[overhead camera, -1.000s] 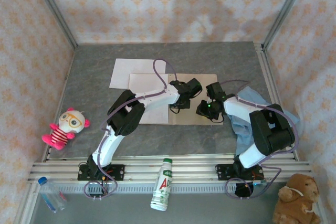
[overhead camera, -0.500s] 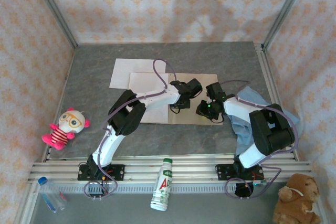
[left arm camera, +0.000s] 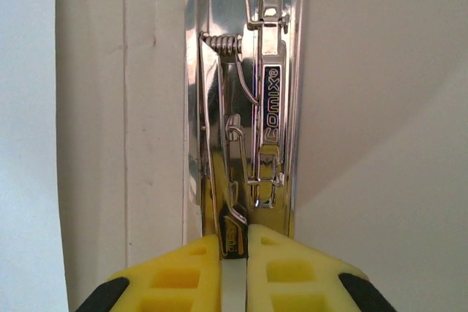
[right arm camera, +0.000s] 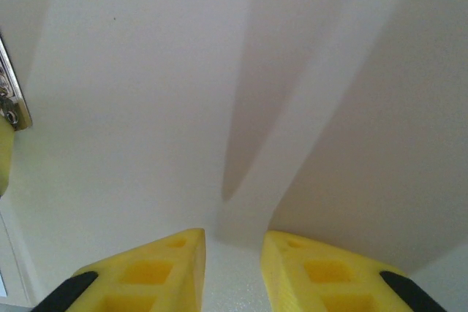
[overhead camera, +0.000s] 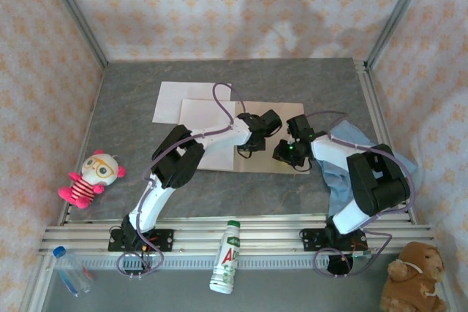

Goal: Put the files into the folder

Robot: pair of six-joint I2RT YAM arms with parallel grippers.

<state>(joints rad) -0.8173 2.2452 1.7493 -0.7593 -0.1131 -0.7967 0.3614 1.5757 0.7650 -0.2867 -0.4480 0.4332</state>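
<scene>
The folder (overhead camera: 289, 111) lay open mid-table (overhead camera: 131, 144), with one of the files (overhead camera: 205, 118) on its left half and the other jutting out far-left. The left gripper (left arm camera: 234, 253) was clenched on the metal fastener (left arm camera: 267, 107) at the spine. The right gripper (right arm camera: 232, 242), jaws parted, grasped nothing. If that thin pinch slipped, the clamp could snap shut early.

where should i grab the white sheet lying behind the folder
Its free left edge, coming in from the left. The sheet lies flat on the table, and its near right corner is covered by the folder, so that side probably offers no lip.
</scene>
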